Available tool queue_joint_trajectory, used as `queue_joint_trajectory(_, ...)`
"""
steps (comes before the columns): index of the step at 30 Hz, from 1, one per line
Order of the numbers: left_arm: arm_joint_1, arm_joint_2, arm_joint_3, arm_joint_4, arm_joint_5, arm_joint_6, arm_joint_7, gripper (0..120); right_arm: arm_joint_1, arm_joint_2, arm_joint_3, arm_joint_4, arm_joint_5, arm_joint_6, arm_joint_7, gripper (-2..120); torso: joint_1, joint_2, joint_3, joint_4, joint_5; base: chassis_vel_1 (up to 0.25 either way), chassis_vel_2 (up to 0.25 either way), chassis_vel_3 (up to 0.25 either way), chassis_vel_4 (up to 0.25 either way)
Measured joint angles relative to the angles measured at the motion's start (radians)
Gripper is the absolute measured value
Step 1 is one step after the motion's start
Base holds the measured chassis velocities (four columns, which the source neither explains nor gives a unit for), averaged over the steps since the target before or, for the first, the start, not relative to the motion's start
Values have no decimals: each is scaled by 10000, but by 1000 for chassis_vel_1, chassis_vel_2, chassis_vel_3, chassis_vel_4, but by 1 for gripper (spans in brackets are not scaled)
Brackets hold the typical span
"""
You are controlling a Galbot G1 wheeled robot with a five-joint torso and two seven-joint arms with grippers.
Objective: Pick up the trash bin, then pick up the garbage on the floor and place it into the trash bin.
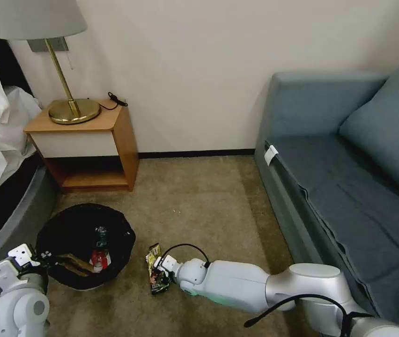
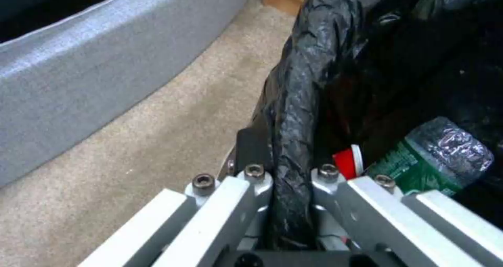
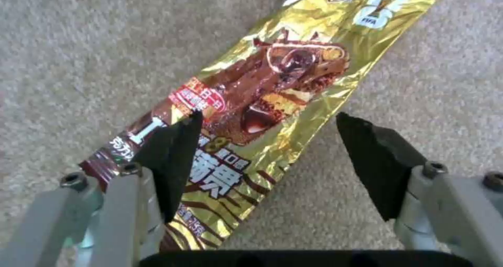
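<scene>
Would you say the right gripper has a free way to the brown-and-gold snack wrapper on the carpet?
Probably yes: the right gripper hangs open directly over the brown-and-gold snack wrapper, which lies flat on bare carpet with nothing between.

Soft, even indoor light is filling the room, leaving the wall (image 1: 199, 70) pale and flat. Deep shade is sitting under the nightstand (image 1: 87, 140) and inside the black bag of the trash bin (image 1: 84, 243), where detail is getting lost. Glare is bouncing off the gold snack wrapper (image 3: 262, 102) in the right wrist view. The left wrist view is looking soft and blocky, and straight edges are bowing slightly toward the head view's borders.
</scene>
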Motion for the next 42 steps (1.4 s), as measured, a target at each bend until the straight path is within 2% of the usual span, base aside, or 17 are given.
queue_joint_trajectory(9, 29, 24, -2, 4, 13, -44, 0, 3, -174, 70, -36, -337, -297, 207, -86, 64, 0, 0, 0, 0, 1, 0, 0, 0, 0)
queue_joint_trajectory(15, 8, 37, 45, 52, 45, -70, 1, 3, -308, 58, -35, -401, -428, 336, -98, 54, 0, 0, 0, 0, 2, 0, 0, 0, 0)
queue_joint_trajectory(17, -16, 41, 62, 86, 59, -73, 1, 3, -335, 56, -35, -403, -450, 379, -118, 44, 0, 0, 0, 0, 2, 0, 0, 0, 0)
queue_joint_trajectory(19, -18, 41, 65, 89, 61, -74, 2, 3, -335, 56, -35, -405, -455, 385, -126, 42, 0, 0, 0, 0, 2, 0, 0, 0, 0)
queue_joint_trajectory(23, -39, 24, 120, 133, 111, -98, 5, 3, -354, 30, -62, -407, -530, 508, -192, 21, 0, 0, 0, 0, 2, 0, 0, 0, 0)
queue_joint_trajectory(24, -39, 24, 120, 133, 111, -98, 5, 3, -354, 30, -62, -407, -530, 508, -192, 21, 0, 0, 0, 0, 2, 0, 0, 0, 0)
queue_joint_trajectory(27, -42, 18, 131, 148, 142, -110, 11, 3, -356, 10, -77, -408, -618, 550, -197, 7, 0, 1, 1, 0, 1, 0, 0, 0, 0)
queue_joint_trajectory(29, -43, 14, 134, 149, 145, -112, 12, 3, -355, 6, -80, -409, -627, 552, -200, 6, 0, 0, 1, 0, 1, 0, 0, 0, 0)
queue_joint_trajectory(30, -48, 4, 147, 154, 154, -115, 14, 3, -361, -8, -84, -410, -648, 560, -216, 1, 0, 0, 1, 0, 1, 0, 0, 0, 0)
queue_joint_trajectory(42, -105, -15, 192, 223, 206, -141, 27, 3, -368, -264, -143, -15, -709, 768, -194, 0, 0, 0, 1, 0, 1, 0, 0, 0, 0)
